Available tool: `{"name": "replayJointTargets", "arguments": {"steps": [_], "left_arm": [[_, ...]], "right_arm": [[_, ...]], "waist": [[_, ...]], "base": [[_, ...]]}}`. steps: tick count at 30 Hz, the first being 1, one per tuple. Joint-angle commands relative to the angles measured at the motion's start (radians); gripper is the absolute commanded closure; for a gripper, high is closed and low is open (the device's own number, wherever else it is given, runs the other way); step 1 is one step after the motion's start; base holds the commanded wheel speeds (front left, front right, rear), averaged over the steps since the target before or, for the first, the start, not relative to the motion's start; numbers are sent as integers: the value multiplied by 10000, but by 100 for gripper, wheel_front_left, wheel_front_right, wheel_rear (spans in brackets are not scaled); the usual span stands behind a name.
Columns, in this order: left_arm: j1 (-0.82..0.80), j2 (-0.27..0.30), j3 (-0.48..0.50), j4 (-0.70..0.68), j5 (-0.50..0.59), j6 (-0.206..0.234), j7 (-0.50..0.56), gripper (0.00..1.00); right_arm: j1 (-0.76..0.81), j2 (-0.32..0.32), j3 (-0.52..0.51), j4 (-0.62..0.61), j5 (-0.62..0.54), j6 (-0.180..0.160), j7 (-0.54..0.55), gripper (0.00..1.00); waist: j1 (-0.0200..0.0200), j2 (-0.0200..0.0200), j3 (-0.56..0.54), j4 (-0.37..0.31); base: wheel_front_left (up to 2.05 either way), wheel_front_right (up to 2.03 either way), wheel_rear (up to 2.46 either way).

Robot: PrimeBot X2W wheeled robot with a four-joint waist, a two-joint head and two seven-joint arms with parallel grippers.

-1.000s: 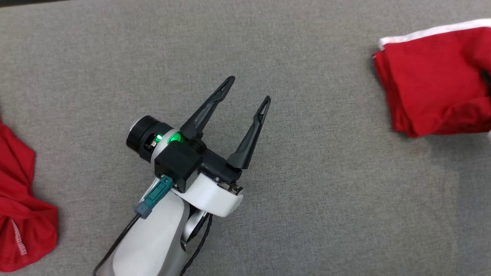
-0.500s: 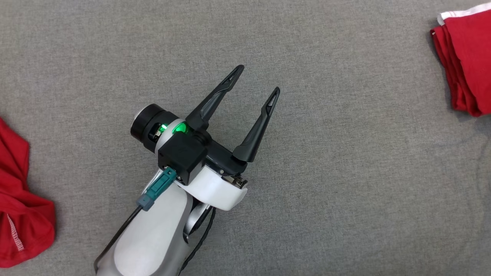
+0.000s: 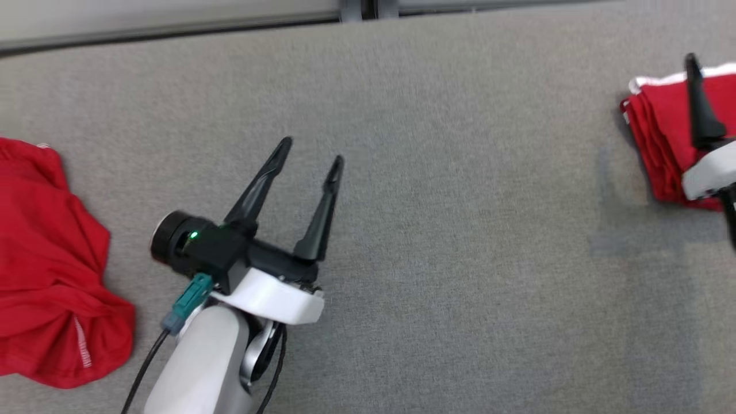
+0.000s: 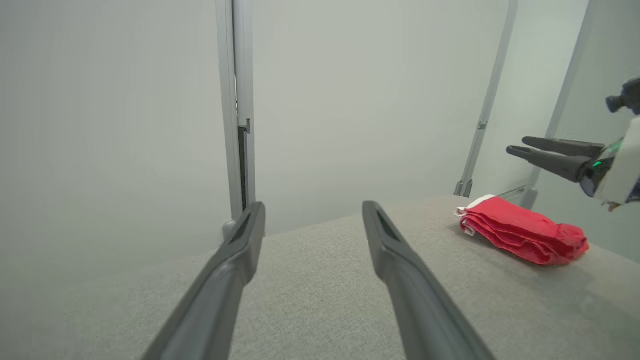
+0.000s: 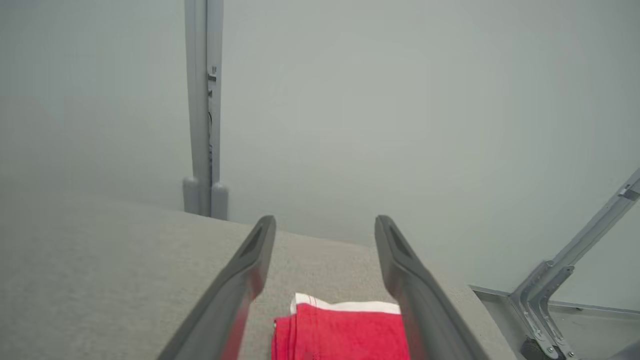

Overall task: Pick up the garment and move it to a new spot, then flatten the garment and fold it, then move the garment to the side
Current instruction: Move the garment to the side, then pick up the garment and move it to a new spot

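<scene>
Step in hand, by judgement: the last one, garment set to the side. Folded red garment [image 3: 655, 138] flat on the grey tabletop [image 3: 460, 241] at the right edge of the head view, white trim toward the top of the frame. Right tool [image 5: 325, 222] above it, spread wide, gripping nothing, clear of the cloth. Left tool [image 3: 311, 150] left of centre, likewise wide open and empty, well apart from the fold. Second red garment [image 3: 46, 259], crumpled, at the left edge.

Next move, as judged: lift the right tool away without catching the top layer, then probably turn to the crumpled piece.

Views compared. From the left wrist view: side-on gap between right tool and fold, hard to read from the head view. From the right wrist view: bare space between the fingers [image 5: 240, 285], fold lying below. From the head view: position of the crumpled piece.
</scene>
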Motion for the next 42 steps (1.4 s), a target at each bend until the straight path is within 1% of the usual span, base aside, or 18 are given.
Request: {"name": "replayJointTargets", "arguments": {"steps": [1, 5, 9, 12, 14, 21, 25, 28, 42], "left_arm": [[298, 42, 262, 34, 40, 77, 3, 0], [997, 47, 1099, -68, 28, 235, 5, 0], [1619, 43, 1622, -54, 40, 158, 3, 0], [2018, 44, 1856, 23, -23, 105, 3, 0], [2282, 42, 1994, 111, -160, 99, 3, 0], [3015, 36, 2068, 308, -372, 108, 5, 0], [3307, 35, 1986, 315, -486, 121, 5, 0], [3430, 37, 2003, 327, -537, 204, 3, 0], [3444, 36, 1849, 389, -597, 240, 3, 0]], "right_arm": [[530, 240, -262, -576, 210, -18, -52, 0], [1783, 978, -690, -2009, 324, -18, -37, 0], [3077, 1706, -1217, -3036, 363, -18, -38, 0], [3919, 2081, -1505, -3647, -433, -18, -39, 0], [4578, 2629, -1742, -3953, -679, -13, -38, 0], [6359, 3884, -2294, -4861, -1256, -12, -39, 0], [7048, 4236, -2408, -5308, -1466, -12, -41, 0], [7287, 4379, -2409, -5451, -1588, -12, -41, 0], [7350, 4496, -2416, -5389, -1817, -12, -41, 0]], "waist": [[0, 0, -841, 298], [0, 0, -1635, 531], [0, 0, -2265, 834], [0, 0, -2638, 996], [0, 0, -2849, 1063], [0, 0, -3411, 1216], [0, 0, -3488, 1280], [0, 0, -3490, 1278], [0, 0, -3493, 1265]], "base": [[0, 0, 0], [0, 0, 0], [0, 0, 0], [0, 0, 0], [0, 0, 0], [0, 0, 0], [0, 0, 0], [0, 0, 0], [0, 0, 0]]}}
